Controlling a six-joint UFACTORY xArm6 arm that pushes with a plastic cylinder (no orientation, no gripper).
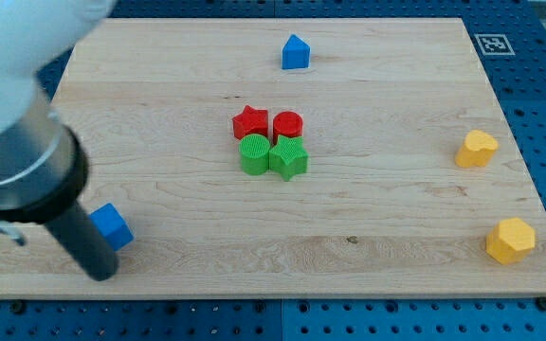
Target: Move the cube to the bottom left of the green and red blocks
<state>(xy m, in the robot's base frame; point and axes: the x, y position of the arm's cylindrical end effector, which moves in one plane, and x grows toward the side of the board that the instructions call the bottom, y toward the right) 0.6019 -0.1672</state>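
Observation:
A blue cube (113,225) lies near the view's bottom left corner of the wooden board. My tip (100,275) is just below and left of the cube, touching or almost touching it. At the board's middle stands a tight cluster: a red star (250,122), a red cylinder (288,124), a green cylinder (253,154) and a green star (289,157). The cube is well to the lower left of this cluster. The arm's body covers the view's upper left.
A blue triangular block (295,52) sits near the view's top centre. A yellow block (477,149) lies at the right edge and a yellow hexagon (510,240) at the lower right. The board's edge (273,296) runs along the bottom.

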